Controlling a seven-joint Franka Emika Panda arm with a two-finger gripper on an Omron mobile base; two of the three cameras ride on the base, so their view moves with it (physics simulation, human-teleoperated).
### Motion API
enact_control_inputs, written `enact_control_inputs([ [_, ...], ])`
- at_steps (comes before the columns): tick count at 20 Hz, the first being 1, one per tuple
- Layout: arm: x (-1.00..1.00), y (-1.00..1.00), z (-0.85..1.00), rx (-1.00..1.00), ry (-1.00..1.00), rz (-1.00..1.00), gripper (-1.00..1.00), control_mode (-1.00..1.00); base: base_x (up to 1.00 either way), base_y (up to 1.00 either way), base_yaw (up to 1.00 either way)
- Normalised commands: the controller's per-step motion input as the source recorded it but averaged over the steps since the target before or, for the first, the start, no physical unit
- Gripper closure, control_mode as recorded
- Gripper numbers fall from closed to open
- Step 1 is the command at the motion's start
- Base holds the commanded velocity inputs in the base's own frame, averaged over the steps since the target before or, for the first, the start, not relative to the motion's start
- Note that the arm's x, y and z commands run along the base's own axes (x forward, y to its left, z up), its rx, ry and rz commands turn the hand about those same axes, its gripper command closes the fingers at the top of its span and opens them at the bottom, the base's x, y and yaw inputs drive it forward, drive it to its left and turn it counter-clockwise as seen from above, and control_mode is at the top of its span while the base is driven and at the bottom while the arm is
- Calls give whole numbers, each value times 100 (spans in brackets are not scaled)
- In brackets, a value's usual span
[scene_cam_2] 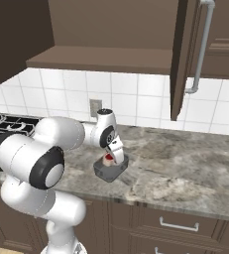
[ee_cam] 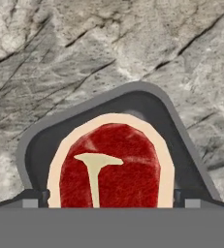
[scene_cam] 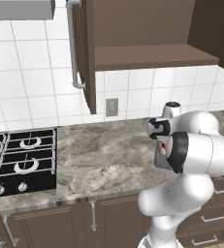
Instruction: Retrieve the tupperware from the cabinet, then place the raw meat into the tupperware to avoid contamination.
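Observation:
The dark grey tupperware (scene_cam_2: 111,171) stands on the marble counter (scene_cam_2: 185,163), close to its front edge. The raw meat (ee_cam: 111,167), red with a pale tan rim, lies flat inside the tupperware (ee_cam: 36,145). My gripper (scene_cam_2: 114,155) points down just above it, and its jaws stand wide open on either side of the meat (scene_cam_2: 107,158). In the hand view the gripper (ee_cam: 111,201) shows a wide grey band along the bottom and small dark fingertips (ee_cam: 33,201) at the two lower corners of the container. The cabinet (scene_cam: 152,55) overhead has its door (scene_cam: 87,53) swung open over a bare shelf.
A black gas stove (scene_cam: 21,160) is set into the counter to the left. A wall outlet (scene_cam: 112,107) sits on the white tiles. The open cabinet door (scene_cam_2: 183,59), with its long silver handle (scene_cam_2: 200,44), hangs over the counter right of the gripper. Lower drawers (scene_cam_2: 180,225) run below.

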Motion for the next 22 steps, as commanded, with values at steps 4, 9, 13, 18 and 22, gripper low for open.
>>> enact_control_inputs([
  [4, 12, 0, -22, 0, 1, 0, 100, -100, 0, 0, 0],
  [9, 9, 0, -21, 0, 0, 0, 100, -100, 0, 0, 0],
  [13, 5, 0, -19, 0, 0, 0, 100, -100, 0, 0, 0],
  [18, 0, 0, -5, 0, 0, 0, -100, -100, 0, 0, 0],
  [22, 0, 0, 0, 0, 0, 0, -100, -100, 0, 0, 0],
])
